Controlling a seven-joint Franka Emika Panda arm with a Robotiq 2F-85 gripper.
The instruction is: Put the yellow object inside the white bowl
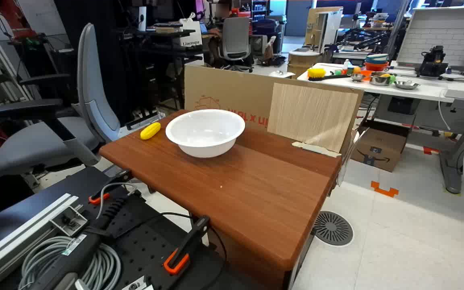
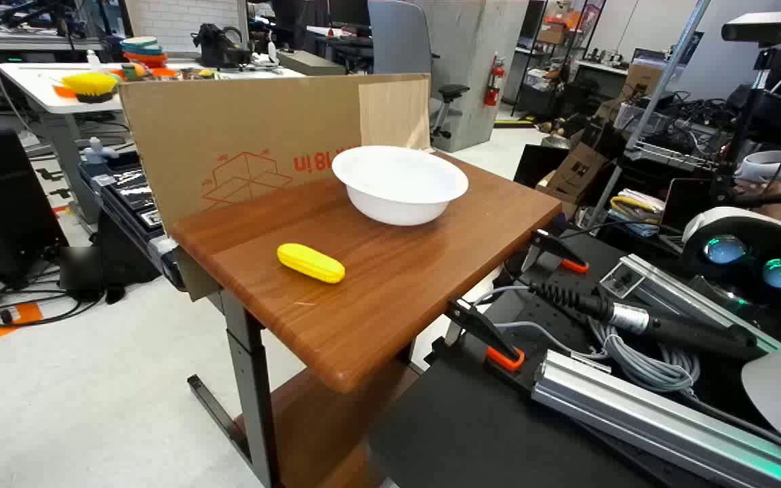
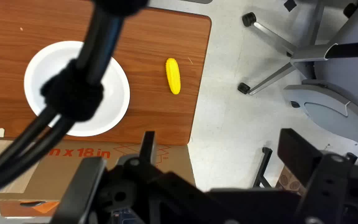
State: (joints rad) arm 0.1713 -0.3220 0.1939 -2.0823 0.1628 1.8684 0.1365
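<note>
The yellow object (image 1: 150, 131) is small, ribbed and elongated, like an ear of corn. It lies on the brown table near a corner, beside the white bowl (image 1: 208, 150) and apart from it. Both also show in an exterior view, the yellow object (image 2: 310, 263) and the bowl (image 2: 401, 205). The bowl stands upright, and no object shows inside it. In the wrist view the yellow object (image 3: 173, 76) lies right of the bowl (image 3: 114, 93), which black cables partly cover. My gripper (image 3: 218, 132) is open and empty, its fingers wide apart. It is out of both exterior views.
The brown table (image 1: 252, 193) has a cardboard panel (image 2: 241, 142) standing along one edge. Orange-tipped clamps (image 1: 177, 259) grip the opposite edge by the black base. A grey chair (image 1: 95, 100) stands close to the table's end. Black cables (image 3: 73, 90) hang before the wrist camera.
</note>
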